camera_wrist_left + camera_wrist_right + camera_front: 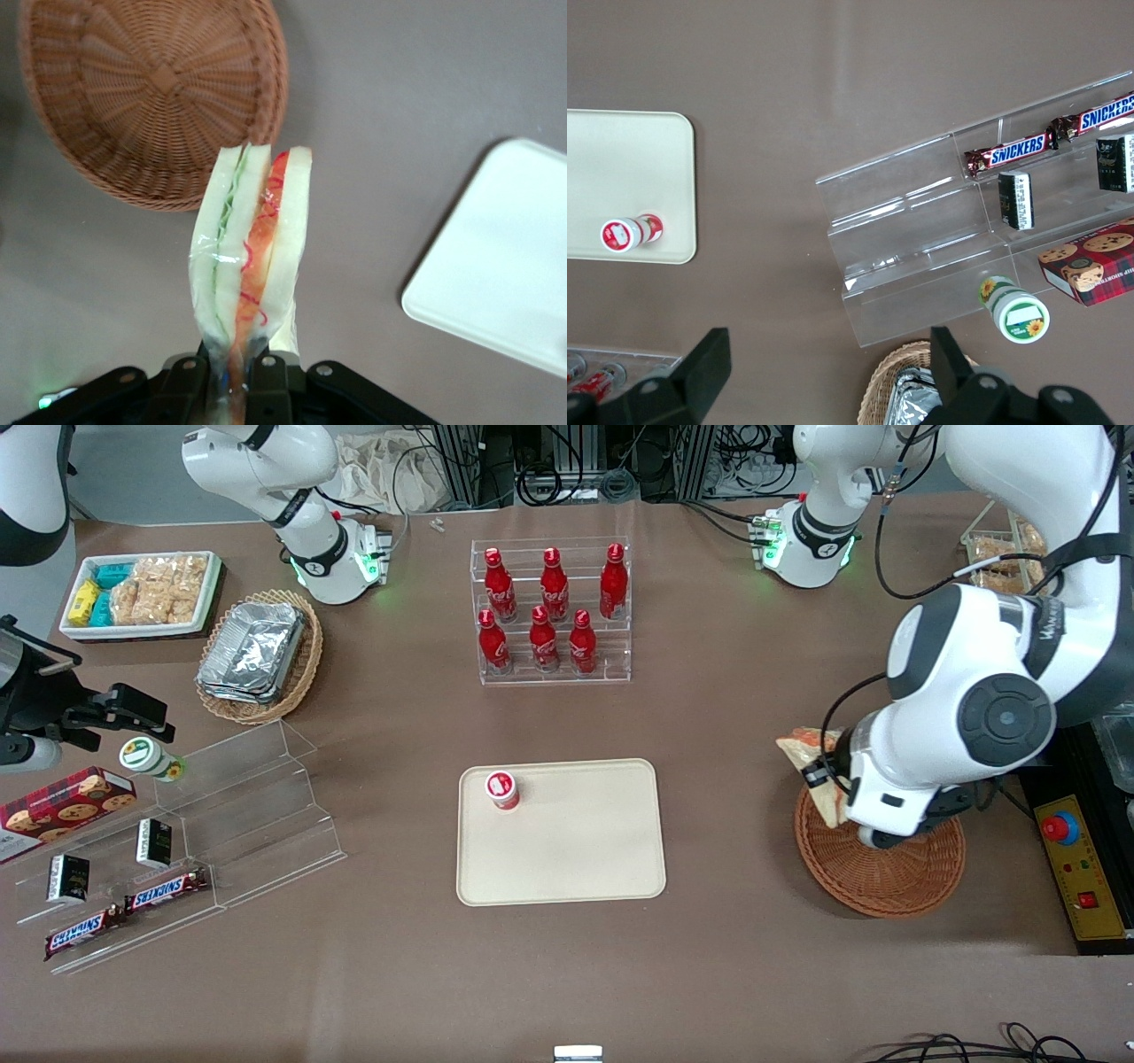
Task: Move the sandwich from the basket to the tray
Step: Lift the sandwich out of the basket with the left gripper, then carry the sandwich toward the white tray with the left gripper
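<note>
Sandwich (250, 248) in gripper (237, 372) (wrist view)

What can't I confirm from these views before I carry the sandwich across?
- Front view: the pincer is mostly hidden under the arm's own wrist; only part of the sandwich shows.
- Left wrist view: the tray is cut off by the edge.
- Left wrist view: the sandwich covers part of the basket rim.

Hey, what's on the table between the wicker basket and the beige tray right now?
Only bare brown table: the front view shows nothing between the basket and the tray. The tool holds the sandwich above the basket's edge.
</note>
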Robot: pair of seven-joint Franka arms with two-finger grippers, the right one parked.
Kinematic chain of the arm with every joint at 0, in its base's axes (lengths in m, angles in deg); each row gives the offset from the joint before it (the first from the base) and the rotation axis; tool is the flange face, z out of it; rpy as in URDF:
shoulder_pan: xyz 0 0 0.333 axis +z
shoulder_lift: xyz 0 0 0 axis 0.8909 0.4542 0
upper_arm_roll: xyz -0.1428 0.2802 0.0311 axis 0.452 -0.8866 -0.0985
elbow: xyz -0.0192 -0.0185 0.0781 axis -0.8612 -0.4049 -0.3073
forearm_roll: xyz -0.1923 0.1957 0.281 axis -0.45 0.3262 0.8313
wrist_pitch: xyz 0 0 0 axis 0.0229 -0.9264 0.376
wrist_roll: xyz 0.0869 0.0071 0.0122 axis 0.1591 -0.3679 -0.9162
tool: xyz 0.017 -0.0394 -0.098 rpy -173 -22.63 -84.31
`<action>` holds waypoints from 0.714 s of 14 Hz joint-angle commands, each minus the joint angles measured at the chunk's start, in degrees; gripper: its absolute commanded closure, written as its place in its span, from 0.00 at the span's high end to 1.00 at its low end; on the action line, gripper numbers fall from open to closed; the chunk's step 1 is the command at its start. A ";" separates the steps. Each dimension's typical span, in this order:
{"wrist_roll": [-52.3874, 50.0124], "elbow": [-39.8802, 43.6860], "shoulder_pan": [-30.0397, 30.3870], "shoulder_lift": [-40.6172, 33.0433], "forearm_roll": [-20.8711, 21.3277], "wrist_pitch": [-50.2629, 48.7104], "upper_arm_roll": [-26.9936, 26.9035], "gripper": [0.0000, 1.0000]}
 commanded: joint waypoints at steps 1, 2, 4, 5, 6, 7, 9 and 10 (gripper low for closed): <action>0.75 2.05 -4.60 2.84 0.49 -1.04 0.47 0.00; 1.18 2.75 -5.14 4.16 -0.04 -0.69 0.73 0.00; 0.75 3.38 -7.68 5.57 0.13 0.27 2.48 0.00; 0.75 3.38 -8.48 6.27 -0.13 1.76 2.57 0.00; 0.75 3.29 -8.83 6.98 -1.44 4.38 2.66 0.00; 1.36 3.29 -9.10 7.68 -3.71 6.32 2.66 0.00; 0.83 3.29 -12.69 9.70 -3.48 9.84 2.58 0.00; 1.01 3.29 -13.75 11.71 -2.52 11.42 2.57 0.00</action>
